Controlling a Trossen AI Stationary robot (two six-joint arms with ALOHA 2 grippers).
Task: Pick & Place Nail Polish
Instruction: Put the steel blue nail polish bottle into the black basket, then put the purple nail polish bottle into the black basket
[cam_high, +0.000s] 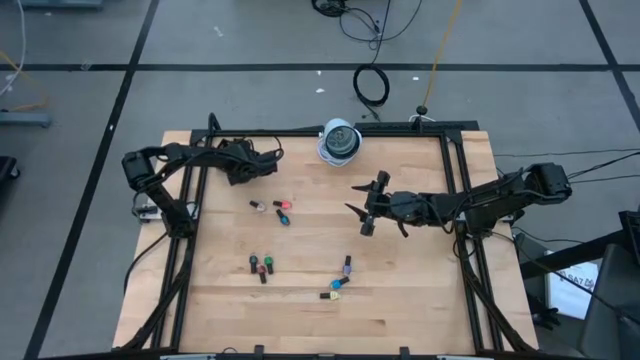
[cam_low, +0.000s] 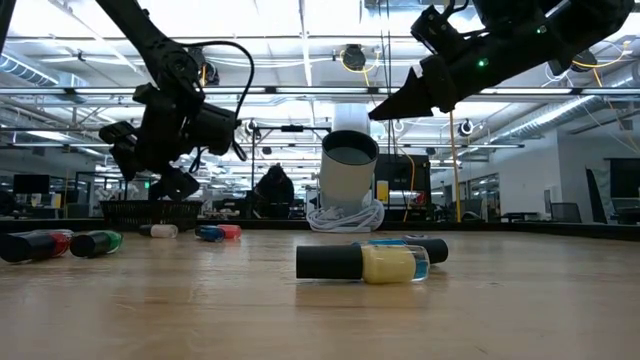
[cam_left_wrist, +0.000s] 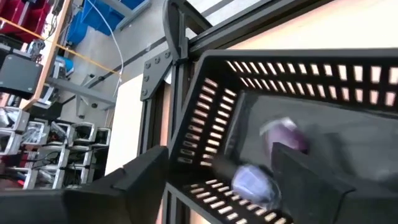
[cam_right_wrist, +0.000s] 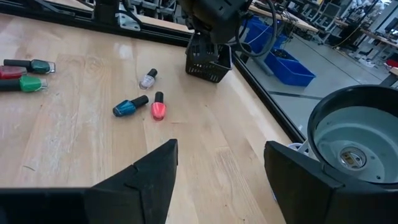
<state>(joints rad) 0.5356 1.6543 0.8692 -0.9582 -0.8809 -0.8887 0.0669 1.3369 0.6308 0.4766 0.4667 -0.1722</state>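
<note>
Several tiny nail polish bottles lie on their sides on the wooden table: a clear one (cam_high: 258, 205), a pink one (cam_high: 283, 204) and a blue one (cam_high: 284, 217) at mid-left, three (cam_high: 262, 266) nearer, and purple (cam_high: 347, 265), blue (cam_high: 336, 284) and yellow (cam_high: 328, 295) ones near the middle. My left gripper (cam_left_wrist: 224, 193) (cam_high: 240, 160) hangs open over a black slotted basket (cam_left_wrist: 348, 74) (cam_right_wrist: 208, 62) at the far left; two purple bottles (cam_left_wrist: 283, 134) (cam_left_wrist: 255, 183) show inside it, blurred. My right gripper (cam_right_wrist: 221, 180) (cam_high: 362, 208) hovers open above the table's middle right.
A white round device (cam_high: 340, 140) (cam_right_wrist: 354, 134) with a coiled cable stands at the table's far edge. A black frame (cam_high: 455, 190) runs along the table's sides. Bare wood lies between the bottle groups and along the near edge.
</note>
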